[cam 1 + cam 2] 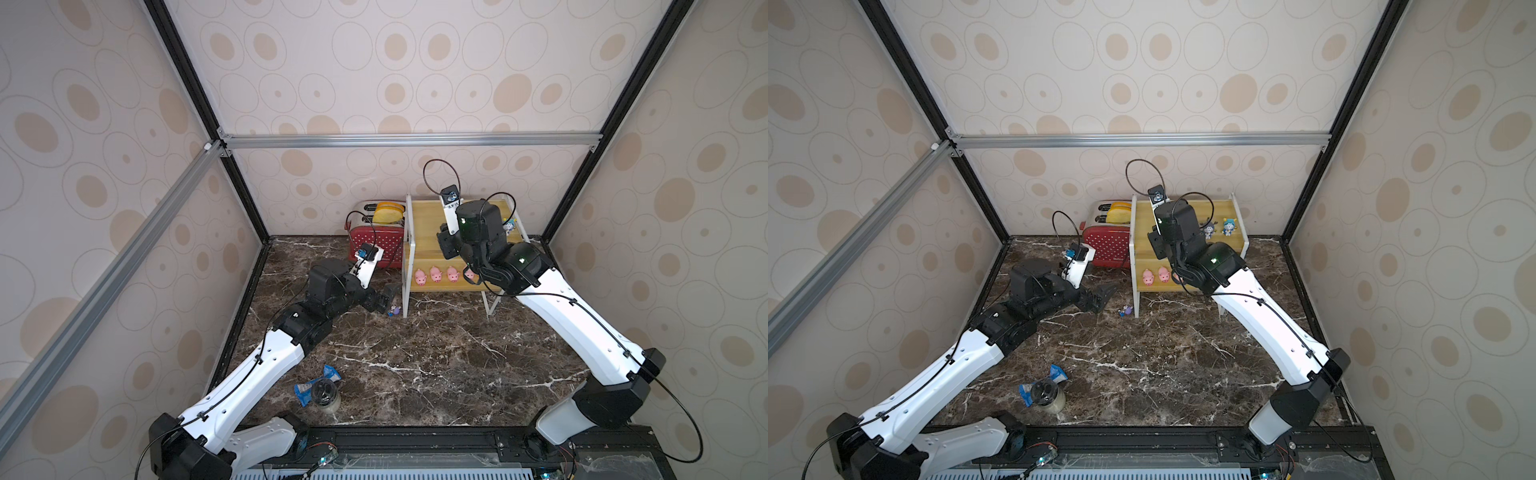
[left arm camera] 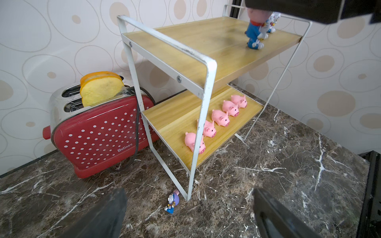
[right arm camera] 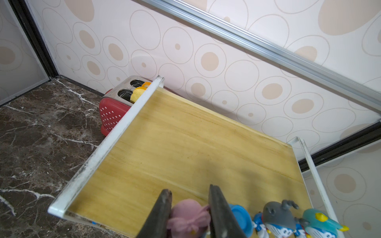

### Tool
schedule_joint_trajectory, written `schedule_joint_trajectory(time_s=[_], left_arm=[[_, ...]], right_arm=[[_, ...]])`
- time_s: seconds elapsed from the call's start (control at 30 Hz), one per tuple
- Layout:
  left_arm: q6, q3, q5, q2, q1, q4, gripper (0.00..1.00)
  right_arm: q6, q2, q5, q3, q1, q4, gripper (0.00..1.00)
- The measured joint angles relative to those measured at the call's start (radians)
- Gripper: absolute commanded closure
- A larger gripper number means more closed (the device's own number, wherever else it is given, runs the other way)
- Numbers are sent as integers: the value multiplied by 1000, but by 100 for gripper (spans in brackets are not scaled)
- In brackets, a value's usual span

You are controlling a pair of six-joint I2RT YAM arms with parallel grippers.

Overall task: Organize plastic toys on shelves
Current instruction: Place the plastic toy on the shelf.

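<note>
Right gripper [image 3: 189,190] pinches pink figure [image 3: 188,218] over top shelf [image 3: 185,144] (release next, I'd say); left gripper [image 2: 189,192] gapes empty near stray figure [image 2: 172,203].

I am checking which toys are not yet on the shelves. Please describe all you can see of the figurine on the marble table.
The figurine is tiny, seemingly glossy plastic: big white face, purple hat, blue body. It rests on the marble table close to the rack's white corner leg, apart from it. The open left gripper hovers nearby, not touching it.
</note>
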Motion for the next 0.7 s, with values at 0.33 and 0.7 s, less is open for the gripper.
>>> schedule_joint_trajectory(time_s=[0.33,0.7], left_arm=[[-30,0,-1,0,0,10,1],[-39,0,0,0,-1,21,1]], right_arm=[[49,31,28,-2,-1,5,68],[86,33,54,-5,-1,2,67]])
